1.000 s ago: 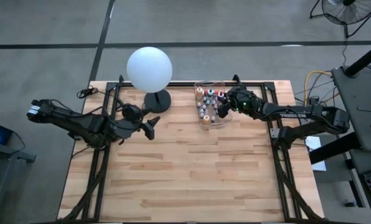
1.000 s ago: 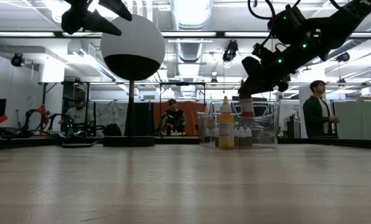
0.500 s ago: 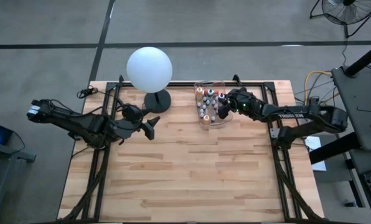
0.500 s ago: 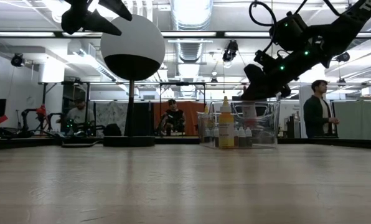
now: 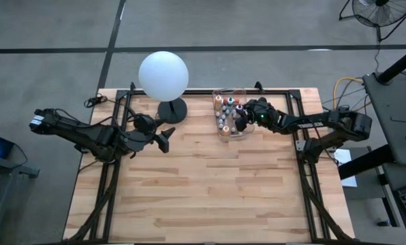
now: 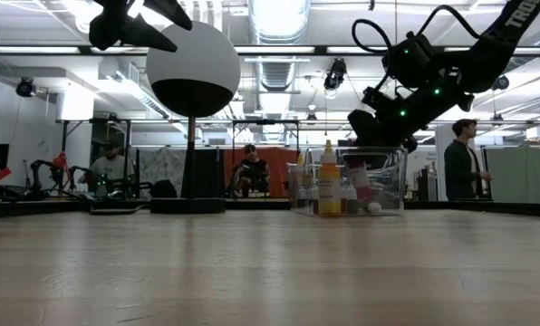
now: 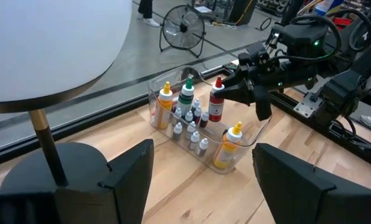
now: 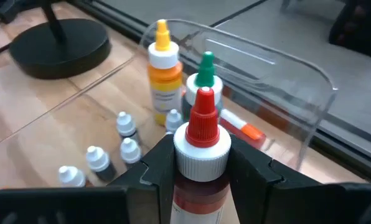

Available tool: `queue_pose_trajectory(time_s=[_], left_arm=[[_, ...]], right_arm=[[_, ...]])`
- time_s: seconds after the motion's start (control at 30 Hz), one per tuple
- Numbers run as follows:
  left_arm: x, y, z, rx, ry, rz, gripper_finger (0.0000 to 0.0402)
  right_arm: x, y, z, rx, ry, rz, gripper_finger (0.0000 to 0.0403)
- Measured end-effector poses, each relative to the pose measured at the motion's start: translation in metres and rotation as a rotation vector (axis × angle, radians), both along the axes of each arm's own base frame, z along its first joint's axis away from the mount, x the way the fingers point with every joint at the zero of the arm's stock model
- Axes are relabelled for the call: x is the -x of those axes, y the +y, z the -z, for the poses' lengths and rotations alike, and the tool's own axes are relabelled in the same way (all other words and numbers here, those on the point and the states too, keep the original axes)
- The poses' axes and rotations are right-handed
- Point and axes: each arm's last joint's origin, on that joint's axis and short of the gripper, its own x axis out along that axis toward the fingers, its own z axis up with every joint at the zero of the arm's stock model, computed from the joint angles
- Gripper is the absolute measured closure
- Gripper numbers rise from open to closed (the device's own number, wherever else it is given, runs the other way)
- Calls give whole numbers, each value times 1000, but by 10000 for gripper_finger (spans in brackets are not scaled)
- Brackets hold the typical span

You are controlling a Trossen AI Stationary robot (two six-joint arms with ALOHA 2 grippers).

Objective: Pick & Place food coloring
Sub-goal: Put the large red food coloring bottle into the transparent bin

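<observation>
- The red-capped bottle (image 8: 201, 163) is clamped in the right claw (image 7: 232, 87), inside the clear bin (image 7: 260, 127) on the worktop (image 5: 210, 184).
- Its long axis is held upright (nozzle up).
- The left claw (image 5: 165, 139) is partly open beside the lamp (image 5: 163, 76).

Red-capped bottle (image 8: 201, 155) body cut off by frame edge; bin (image 5: 225, 131) contents indistinct from overhead.
</observation>
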Motion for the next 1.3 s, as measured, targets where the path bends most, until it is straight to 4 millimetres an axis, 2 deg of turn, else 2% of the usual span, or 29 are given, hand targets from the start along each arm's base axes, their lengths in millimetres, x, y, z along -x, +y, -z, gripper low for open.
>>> queue_pose_trajectory(time_s=[0.33,0.83,1.13,1.3], left_arm=[[0,0,0,0,1,0,157],[0,0,0,0,0,1,157],[0,0,0,2,-1,0,157],[0,0,0,7,-1,10,157]], right_arm=[[2,0,-2,11,-1,36,296],[6,2,13,-27,41,31,294],[5,3,14,-64,21,-1,233],[7,6,5,-93,-19,-41,203]])
